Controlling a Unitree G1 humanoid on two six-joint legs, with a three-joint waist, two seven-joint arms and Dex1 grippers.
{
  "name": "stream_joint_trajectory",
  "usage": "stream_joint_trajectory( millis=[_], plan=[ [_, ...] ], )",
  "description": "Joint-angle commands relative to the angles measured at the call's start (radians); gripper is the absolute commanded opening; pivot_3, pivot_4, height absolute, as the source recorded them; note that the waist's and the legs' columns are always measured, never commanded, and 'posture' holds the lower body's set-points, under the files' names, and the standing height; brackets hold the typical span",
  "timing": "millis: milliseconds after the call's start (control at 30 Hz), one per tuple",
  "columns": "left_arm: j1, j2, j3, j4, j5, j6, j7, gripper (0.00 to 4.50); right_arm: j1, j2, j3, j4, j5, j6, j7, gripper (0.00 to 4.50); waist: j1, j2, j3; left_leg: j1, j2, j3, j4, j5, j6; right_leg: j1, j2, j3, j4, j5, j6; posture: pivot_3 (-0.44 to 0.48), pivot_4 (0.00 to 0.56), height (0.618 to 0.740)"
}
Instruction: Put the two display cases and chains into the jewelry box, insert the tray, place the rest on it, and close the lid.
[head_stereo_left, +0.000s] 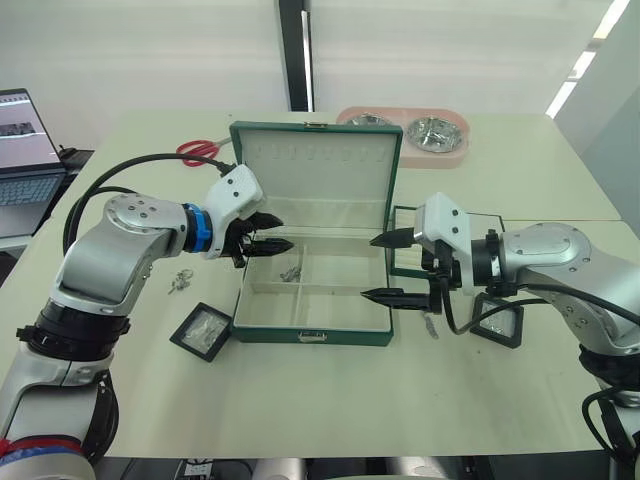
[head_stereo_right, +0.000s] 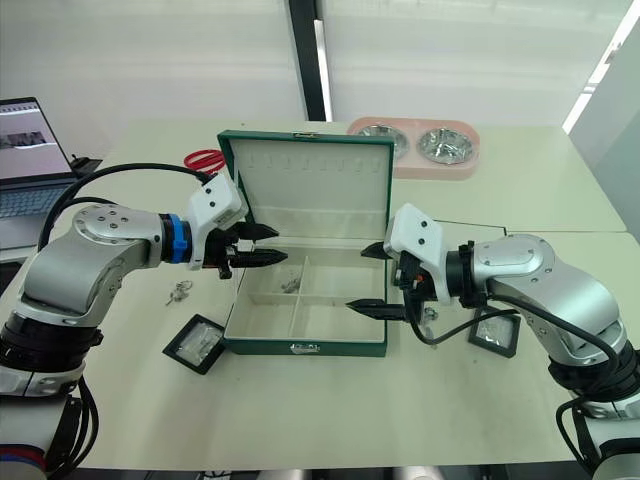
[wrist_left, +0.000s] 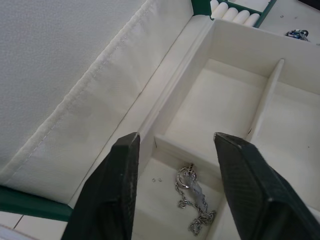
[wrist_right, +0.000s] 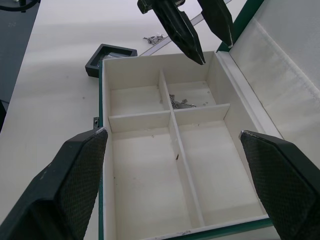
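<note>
one chain (wrist_left: 192, 200) in jewelry box (head_stereo_left: 312, 327) — left gripper (head_stereo_left: 272, 235) above, parted

Open box, walled at the back by its raised lid

We find the jewelry box (head_stereo_left: 312, 300) open from above; three of its compartments lie bare, and a chain (head_stereo_left: 291, 272) sits in the rear left one. The upright lid (head_stereo_left: 315, 172) blocks any reach from behind. Our left hand (head_stereo_left: 268, 236) hangs over the box's left rear corner, and our right hand (head_stereo_left: 388, 267), fingers spread, stands at its right wall, in front of the tray (head_stereo_left: 402, 252). One display case (head_stereo_left: 203, 329) lies just off the front left corner, another (head_stereo_left: 499, 320) on the table (head_stereo_left: 330, 400) to the right.
</note>
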Motion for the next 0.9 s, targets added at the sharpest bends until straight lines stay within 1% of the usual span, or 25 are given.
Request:
stream_joint_trajectory(
  millis=[33,133,200,267,367,467,533,700,800,900],
  plan=[
    [-0.015,0.011,0.055,-0.051,-0.016,0.001,0.002,3.58,-0.016,-0.005,-0.028,-0.016,0.003,-0.011,0.002,4.50,0.000,0.000,0.000,0.000,0.000,0.000,0.000,0.000,0.000,0.000,0.000,0.000,0.000,0.000,0.000,0.000,0.150,0.740],
    [-0.015,-0.004,0.112,-0.075,-0.067,0.004,0.000,4.47,-0.015,0.000,-0.039,-0.009,-0.006,-0.036,-0.001,4.50,0.000,0.000,0.000,0.000,0.000,0.000,0.000,0.001,-0.001,0.000,0.000,0.000,0.000,0.000,0.000,0.000,0.150,0.740],
    [-0.005,-0.018,0.177,-0.105,-0.145,0.029,-0.011,4.47,-0.009,0.003,-0.061,-0.007,-0.009,-0.064,-0.005,4.50,0.000,0.000,0.000,0.000,0.000,0.000,0.000,0.000,-0.001,0.000,0.000,0.000,0.000,0.000,0.000,0.000,0.150,0.740],
    [0.005,-0.030,0.230,-0.122,-0.198,0.059,0.006,4.47,0.005,0.006,-0.089,-0.007,-0.006,-0.094,-0.009,4.50,0.001,0.000,0.000,-0.001,0.000,0.000,0.000,0.001,-0.001,0.000,0.000,0.000,0.000,0.000,0.000,0.000,0.150,0.740],
    [0.067,-0.023,0.314,-0.137,-0.229,0.034,0.014,4.47,0.052,-0.005,-0.162,-0.015,0.004,-0.133,-0.016,4.50,0.000,0.000,0.000,0.000,0.000,0.000,0.000,0.001,-0.002,0.000,0.000,0.000,0.000,0.000,0.000,0.000,0.150,0.740],
    [0.137,-0.004,0.424,-0.128,-0.250,0.006,0.022,4.47,0.121,-0.041,-0.249,-0.019,-0.004,-0.144,-0.033,4.50,0.000,0.000,0.000,0.000,0.000,0.000,0.000,0.002,-0.003,0.000,0.000,0.000,0.000,0.000,0.000,0.000,0.150,0.740],
    [0.186,0.003,0.497,-0.092,-0.238,-0.035,0.034,4.47,0.193,-0.078,-0.315,-0.019,-0.035,-0.176,-0.039,4.50,0.002,-0.001,0.000,0.000,0.000,0.000,0.000,0.002,-0.003,0.000,0.000,0.000,0.000,0.000,0.000,0.000,0.150,0.740],
    [0.355,0.042,0.603,0.004,-0.177,-0.157,0.023,4.47,0.407,-0.127,-0.489,-0.002,-0.100,-0.303,-0.013,4.50,0.004,-0.001,0.000,0.001,0.000,0.000,0.000,0.001,-0.002,0.002,0.000,0.000,-0.001,0.000,0.000,0.000,0.150,0.740],
    [0.474,0.060,0.665,0.066,-0.158,-0.208,-0.008,4.47,0.567,-0.152,-0.597,0.013,-0.134,-0.363,0.039,4.50,0.004,-0.001,0.000,0.002,0.000,0.000,0.000,0.000,0.000,0.002,0.000,0.000,-0.001,0.000,0.000,0.000,0.150,0.740],
    [0.614,0.077,0.703,0.173,-0.102,-0.331,-0.061,4.47,0.701,-0.166,-0.681,0.058,-0.175,-0.424,0.078,4.50,0.001,-0.001,0.000,0.002,0.000,0.000,0.000,-0.001,0.001,0.003,0.000,0.000,-0.001,0.000,0.000,0.000,0.150,0.740]
  ],
)
